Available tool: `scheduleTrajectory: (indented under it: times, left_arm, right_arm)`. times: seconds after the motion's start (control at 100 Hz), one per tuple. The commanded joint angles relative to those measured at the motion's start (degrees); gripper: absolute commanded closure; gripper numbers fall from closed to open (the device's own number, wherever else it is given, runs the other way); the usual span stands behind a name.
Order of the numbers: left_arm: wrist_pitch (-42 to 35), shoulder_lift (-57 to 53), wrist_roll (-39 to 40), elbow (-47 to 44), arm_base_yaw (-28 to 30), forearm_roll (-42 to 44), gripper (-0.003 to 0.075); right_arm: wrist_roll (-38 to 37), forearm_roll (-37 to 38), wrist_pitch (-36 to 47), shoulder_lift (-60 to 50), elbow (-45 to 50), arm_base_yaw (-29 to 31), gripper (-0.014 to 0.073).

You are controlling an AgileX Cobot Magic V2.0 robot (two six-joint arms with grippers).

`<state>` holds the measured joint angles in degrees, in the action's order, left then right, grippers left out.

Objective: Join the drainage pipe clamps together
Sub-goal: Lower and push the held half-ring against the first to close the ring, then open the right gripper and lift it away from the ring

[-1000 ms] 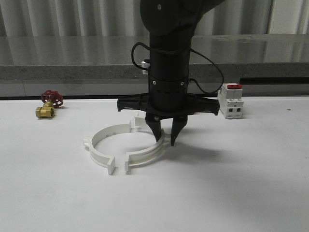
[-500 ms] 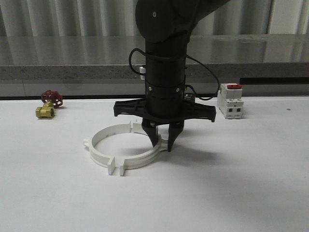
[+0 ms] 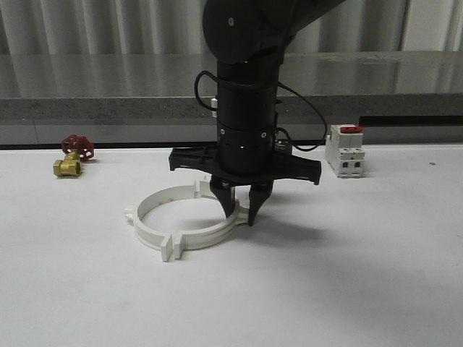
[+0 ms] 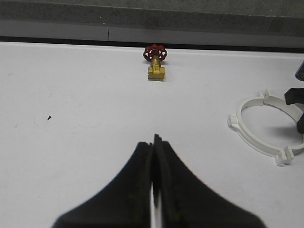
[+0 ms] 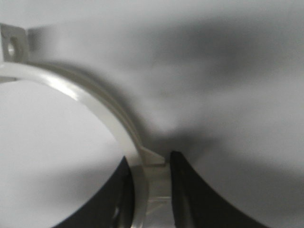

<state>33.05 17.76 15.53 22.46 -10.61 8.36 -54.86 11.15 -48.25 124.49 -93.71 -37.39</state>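
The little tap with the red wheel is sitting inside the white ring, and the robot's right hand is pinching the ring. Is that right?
Not quite. The little tap with the red wheel isn't inside the white ring; the front view shows it apart from the ring, off to its left and farther back on the table. The rest is right: the right hand is pinching the ring's band, which the right wrist view shows between its fingers.

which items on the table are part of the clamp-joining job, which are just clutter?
In the job:
- left clamp half, lying flat
- right clamp half, gripped by the right gripper

Just lying about:
- brass valve with red handwheel, far left
- white breaker with red switch, far right
- left gripper, shut, holding nothing
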Motion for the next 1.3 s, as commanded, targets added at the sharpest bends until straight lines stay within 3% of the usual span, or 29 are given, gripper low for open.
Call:
scheduleTrajectory:
  times: [0.0, 0.28, 0.52, 0.67, 0.92, 1.29]
  left_arm:
    - [-4.08, 0.44, 0.19, 1.56, 0.28, -0.08, 0.0741]
    - [-4.08, 0.44, 0.19, 1.56, 0.28, -0.08, 0.0741]
    - [-4.08, 0.44, 0.19, 1.56, 0.28, -0.08, 0.0741]
    - [-4.08, 0.44, 0.19, 1.56, 0.28, -0.08, 0.0741]
    - [-4.08, 0.44, 0.19, 1.56, 0.28, -0.08, 0.0741]
    - [-4.08, 0.44, 0.19, 1.56, 0.28, -0.08, 0.0741]
  right_arm:
    - [-0.08, -0.93, 1.12, -2.92, -1.80, -0.11, 0.0555]
    - [-0.08, -1.68, 1.12, -2.92, -1.80, -0.11, 0.0522]
    - [-0.08, -1.68, 1.12, -2.92, -1.80, -0.11, 0.0310]
    - [-0.08, -1.68, 1.12, -2.92, -1.80, -0.11, 0.0239]
    - [1.53, 0.83, 1.12, -4.04, -1.80, -0.11, 0.0240]
    - [17.03, 2.76, 0.61, -15.80, -0.80, 5.90, 0.0248]
